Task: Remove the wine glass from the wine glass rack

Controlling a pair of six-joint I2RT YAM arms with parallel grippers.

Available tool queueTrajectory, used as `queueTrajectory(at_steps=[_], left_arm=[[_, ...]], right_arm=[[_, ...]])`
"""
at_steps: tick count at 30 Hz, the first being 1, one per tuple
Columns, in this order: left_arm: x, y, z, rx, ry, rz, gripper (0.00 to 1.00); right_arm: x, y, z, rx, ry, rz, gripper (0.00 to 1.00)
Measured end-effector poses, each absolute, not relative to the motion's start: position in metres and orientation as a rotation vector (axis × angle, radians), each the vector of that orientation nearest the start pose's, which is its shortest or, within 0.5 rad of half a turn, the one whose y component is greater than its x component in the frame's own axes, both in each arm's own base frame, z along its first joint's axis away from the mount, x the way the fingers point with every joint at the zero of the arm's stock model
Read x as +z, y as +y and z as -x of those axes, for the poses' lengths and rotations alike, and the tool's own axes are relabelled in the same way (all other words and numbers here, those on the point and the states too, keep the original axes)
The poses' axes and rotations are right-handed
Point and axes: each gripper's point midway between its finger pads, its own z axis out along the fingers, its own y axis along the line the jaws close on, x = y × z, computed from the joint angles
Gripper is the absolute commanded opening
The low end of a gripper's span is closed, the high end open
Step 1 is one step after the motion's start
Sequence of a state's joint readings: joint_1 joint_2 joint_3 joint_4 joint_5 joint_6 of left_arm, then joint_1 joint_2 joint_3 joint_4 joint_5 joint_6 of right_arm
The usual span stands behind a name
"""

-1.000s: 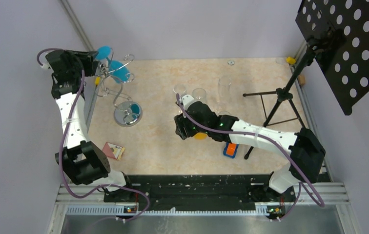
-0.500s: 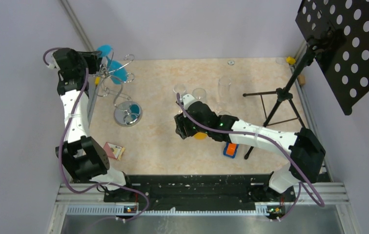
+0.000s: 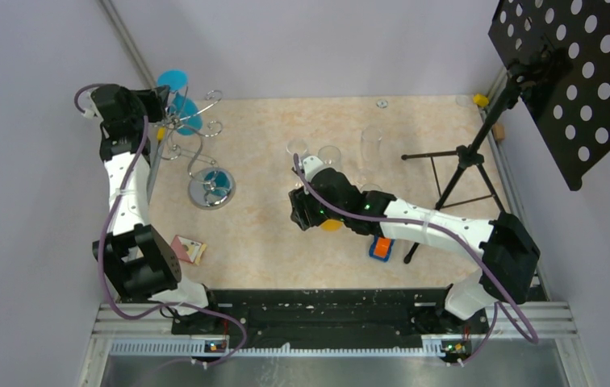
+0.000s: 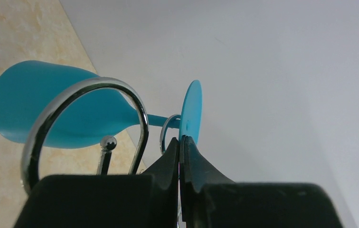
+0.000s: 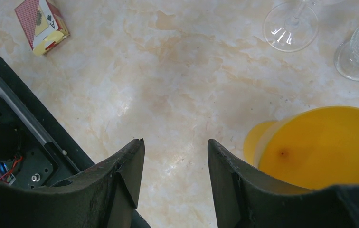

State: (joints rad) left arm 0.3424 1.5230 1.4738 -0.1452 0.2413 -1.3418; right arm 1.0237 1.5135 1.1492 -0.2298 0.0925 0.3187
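The wine glass is blue plastic, and its bowl [image 3: 189, 113] lies tilted among the curled arms of the silver wire rack [image 3: 197, 149] at the back left. My left gripper [image 3: 155, 98] is shut on the edge of the glass's round foot [image 3: 171, 80]. In the left wrist view the fingertips [image 4: 174, 148] pinch the foot [image 4: 191, 109], the bowl [image 4: 40, 107] lies behind a chrome loop [image 4: 92, 85], and the stem passes a small wire ring. My right gripper [image 3: 298, 216] is open and empty, low over the table's middle [image 5: 175, 147].
The rack's chrome base [image 3: 205, 196] mirrors some blue. Clear glasses [image 3: 330, 153] stand behind the right arm, with a yellow cup [image 5: 325, 147] beside its fingers. A card box [image 3: 189, 248], an orange block [image 3: 381, 247] and a black tripod stand [image 3: 463, 161] with a perforated plate are also there.
My left gripper has shifted slightly right and back, and the blue glass has moved a little left and back with it. The right arm has not moved.
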Motion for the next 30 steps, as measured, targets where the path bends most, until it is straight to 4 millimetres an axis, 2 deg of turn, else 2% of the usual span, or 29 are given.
queueTrajectory(at_steps=[4, 12, 23, 30], left_arm=[[0.374, 0.083, -0.484, -0.984, 1.324, 1.257, 0.0], [0.406, 0.071, -0.485, -1.129, 1.252, 1.166, 0.0], [0.402, 0.059, -0.479, -1.211, 1.308, 1.142, 0.0], [0.399, 0.064, -0.47, -1.181, 1.342, 1.161, 0.0]], right_arm=[[0.169, 0.372, -0.231, 0.653, 2.13, 0.725, 0.53], [0.169, 0.372, -0.23, 0.653, 2.13, 0.725, 0.53], [0.169, 0.372, -0.23, 0.653, 2.13, 0.725, 0.53], [0.169, 0.372, -0.23, 0.657, 2.133, 0.719, 0.53]])
